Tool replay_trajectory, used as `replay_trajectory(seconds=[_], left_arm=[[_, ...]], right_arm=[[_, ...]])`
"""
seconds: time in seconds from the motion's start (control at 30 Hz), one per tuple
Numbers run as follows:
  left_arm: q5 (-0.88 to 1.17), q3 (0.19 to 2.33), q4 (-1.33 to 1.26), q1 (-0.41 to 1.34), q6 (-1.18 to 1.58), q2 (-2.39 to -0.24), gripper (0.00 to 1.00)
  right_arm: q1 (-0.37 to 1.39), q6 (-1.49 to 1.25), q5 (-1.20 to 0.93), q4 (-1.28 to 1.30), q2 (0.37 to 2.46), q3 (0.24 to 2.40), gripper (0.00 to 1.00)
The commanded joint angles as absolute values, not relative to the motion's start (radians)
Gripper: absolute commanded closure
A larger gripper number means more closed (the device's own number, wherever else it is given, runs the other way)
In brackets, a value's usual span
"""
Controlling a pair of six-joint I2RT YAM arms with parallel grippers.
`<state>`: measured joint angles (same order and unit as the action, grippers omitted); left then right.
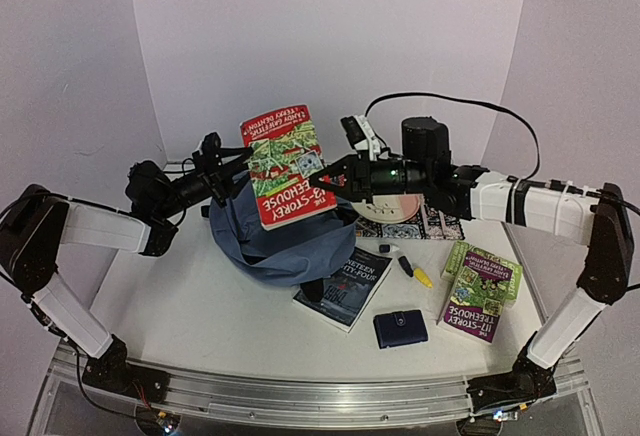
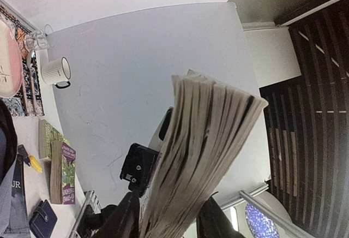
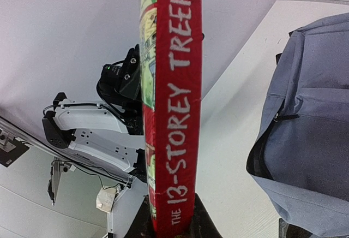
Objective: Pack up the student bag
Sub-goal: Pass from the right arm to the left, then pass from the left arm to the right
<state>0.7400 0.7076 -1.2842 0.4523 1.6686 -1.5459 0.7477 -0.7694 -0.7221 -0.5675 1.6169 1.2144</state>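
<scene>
A red book, "The 13-Storey Treehouse" point(image 1: 288, 166), hangs tilted in the air above the slate-blue student bag point(image 1: 275, 241), which slumps on the table. My right gripper point(image 1: 335, 171) is shut on the book's spine end point(image 3: 172, 112); its fingers clamp both covers at the bottom of the right wrist view point(image 3: 169, 216). My left gripper point(image 1: 232, 178) comes in from the other side. Its two dark fingers flank the fanned page edges point(image 2: 207, 140) and press on them point(image 2: 172, 205). The bag's black-trimmed opening point(image 3: 262, 156) lies beside the book.
In front of the bag lies a dark paperback point(image 1: 345, 286), with a navy wallet point(image 1: 400, 329) near it. A yellow marker point(image 1: 420, 276) and a purple-and-green book stack point(image 1: 482, 291) sit to the right. A pink plate point(image 1: 400, 211) rests on a patterned mat behind them. A striped mug point(image 2: 57, 71) stands further back.
</scene>
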Motion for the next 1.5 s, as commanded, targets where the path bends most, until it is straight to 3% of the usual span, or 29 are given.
replay_trajectory(seconds=[0.0, 0.2, 0.23, 0.3, 0.47, 0.57, 0.73, 0.9, 1.07, 1.17, 1.23, 1.33, 1.4, 1.47], left_arm=[[0.749, 0.76, -1.652, 0.451, 1.694, -1.503, 0.71], [0.732, 0.756, -1.652, 0.451, 1.701, -1.501, 0.99], [0.725, 0.753, -1.652, 0.451, 1.7, -1.5, 1.0], [0.695, 0.743, -1.652, 0.452, 1.697, -1.498, 1.0], [0.549, 0.704, -1.652, 0.477, 1.672, -1.487, 1.0], [0.479, 0.699, -1.652, 0.495, 1.66, -1.496, 1.0], [0.389, 0.701, -1.652, 0.529, 1.617, -1.507, 1.0], [0.314, 0.729, -1.652, 0.596, 1.581, -1.54, 1.0], [0.23, 0.712, -1.654, 0.65, 1.548, -1.543, 1.0], [0.193, 0.697, -1.653, 0.669, 1.521, -1.535, 1.0], [0.182, 0.688, -1.652, 0.67, 1.52, -1.535, 1.0], [0.162, 0.648, -1.653, 0.67, 1.513, -1.524, 0.99], [0.142, 0.611, -1.651, 0.67, 1.498, -1.512, 0.91], [0.132, 0.579, -1.644, 0.668, 1.472, -1.501, 0.84]], right_arm=[[0.746, -0.777, -0.763, -0.669, 1.577, 1.231, 1.0], [0.746, -0.785, -0.748, -0.668, 1.592, 1.229, 1.0], [0.746, -0.789, -0.74, -0.669, 1.593, 1.227, 0.98], [0.747, -0.806, -0.713, -0.672, 1.591, 1.217, 0.88], [0.756, -0.921, -0.571, -0.791, 1.556, 1.101, 0.42], [0.764, -0.996, -0.505, -0.912, 1.537, 1.014, 0.26], [0.804, -1.065, -0.417, -1.055, 1.523, 0.942, 0.08], [0.833, -1.1, -0.365, -1.209, 1.554, 0.923, 0.02], [0.839, -1.122, -0.339, -1.317, 1.6, 0.952, 0.02], [0.839, -1.135, -0.343, -1.359, 1.631, 0.981, 0.08], [0.839, -1.145, -0.351, -1.387, 1.648, 0.992, 0.25], [0.839, -1.158, -0.35, -1.407, 1.657, 0.988, 0.62], [0.84, -1.164, -0.345, -1.416, 1.654, 0.975, 0.83], [0.839, -1.162, -0.34, -1.42, 1.645, 0.963, 0.97]])
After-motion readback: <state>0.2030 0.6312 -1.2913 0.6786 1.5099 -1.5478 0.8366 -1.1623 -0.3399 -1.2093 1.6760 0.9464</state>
